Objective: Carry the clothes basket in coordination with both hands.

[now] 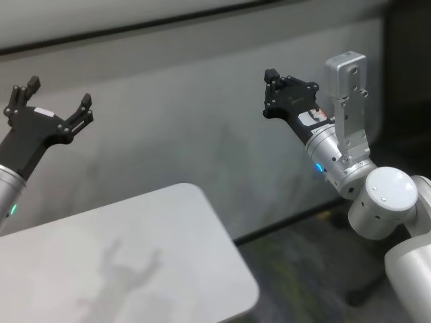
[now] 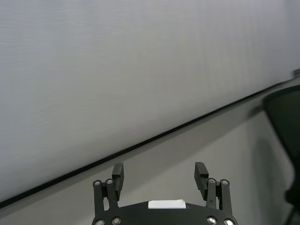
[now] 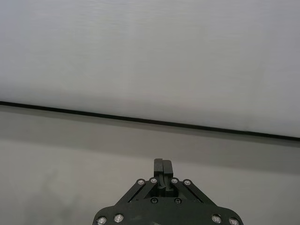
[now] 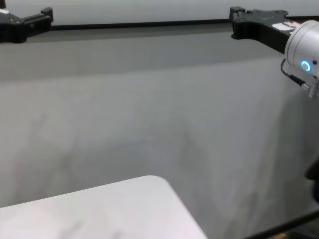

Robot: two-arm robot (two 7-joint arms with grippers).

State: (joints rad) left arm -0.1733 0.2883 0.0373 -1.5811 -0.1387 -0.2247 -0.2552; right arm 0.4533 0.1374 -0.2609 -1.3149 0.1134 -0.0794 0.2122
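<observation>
The clothes basket is not in any view. My left gripper is raised in the air at the left, above the table's far side. It is open and empty, and its two fingers stand wide apart in the left wrist view. My right gripper is raised at the right, beyond the table's edge. It is shut on nothing, with its fingers pressed together in the right wrist view. It also shows in the chest view, with a blue ring on its wrist. Both grippers point at the grey wall.
A white table with a rounded corner lies low in front of me and also shows in the chest view. A grey wall with a black stripe stands behind it. A dark chair-like shape is off to one side. Dark floor lies under my right arm.
</observation>
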